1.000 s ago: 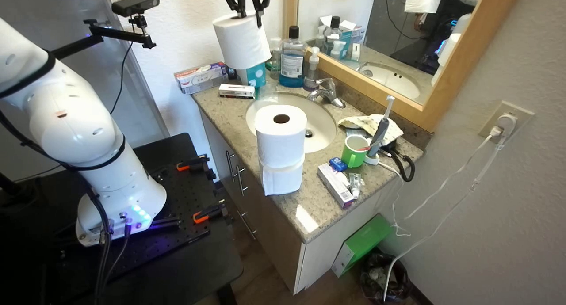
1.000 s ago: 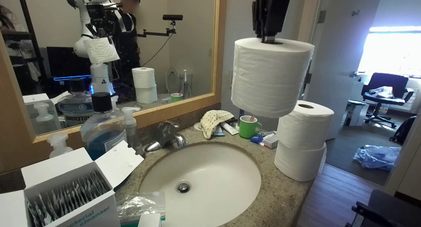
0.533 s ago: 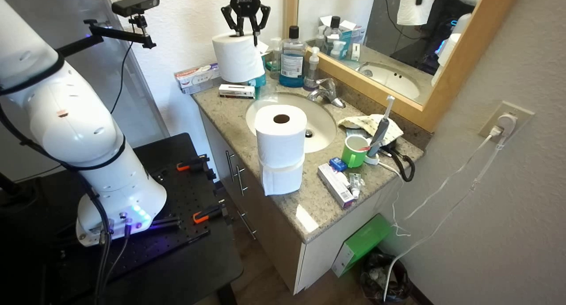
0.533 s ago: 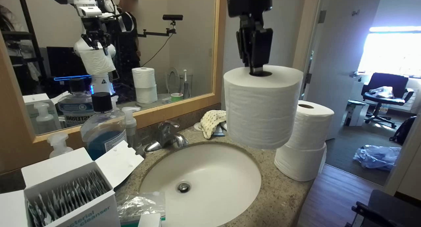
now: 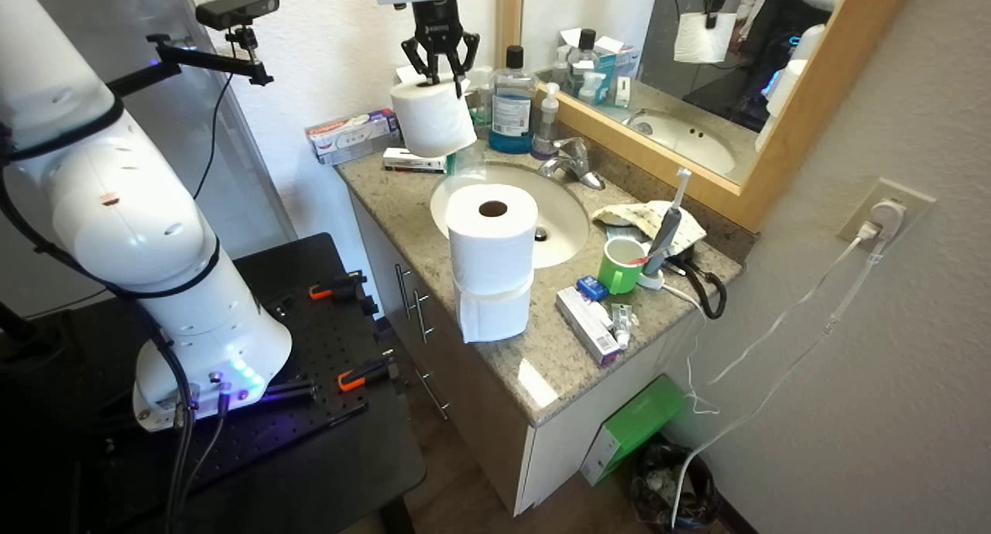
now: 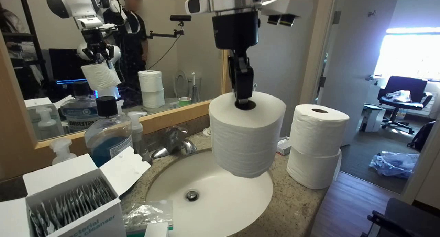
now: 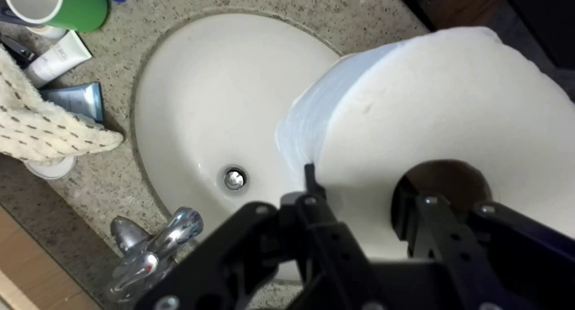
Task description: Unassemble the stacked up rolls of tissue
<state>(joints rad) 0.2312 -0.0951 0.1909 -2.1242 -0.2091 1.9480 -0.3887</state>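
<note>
My gripper (image 5: 445, 90) is shut on the wall of a white roll of tissue (image 5: 432, 120), which hangs tilted in the air. In the wrist view one finger (image 7: 402, 211) is inside the dark core and the other finger (image 7: 310, 179) is outside the roll (image 7: 426, 99). In an exterior view the held roll (image 6: 245, 144) hangs above the sink side. Two more white rolls stand stacked upright near the counter's front edge, an upper roll (image 5: 492, 251) and a lower roll (image 5: 495, 313). They also show in an exterior view, the upper roll (image 6: 319, 130) and the lower roll (image 6: 311, 166).
A sink (image 6: 209, 182) with a metal faucet (image 6: 175, 140) is below the held roll. A mouthwash bottle (image 5: 511, 104) and a toothpaste box (image 5: 344, 135) stand at the back. An open box of packets (image 6: 74, 202) is nearby. A green mug (image 5: 622, 263) and a cloth (image 5: 650, 217) lie beyond the sink.
My gripper has moved down with the held roll, closer to the counter. In an exterior view it has also moved left, apart from the stack. The two stacked rolls have not moved.
</note>
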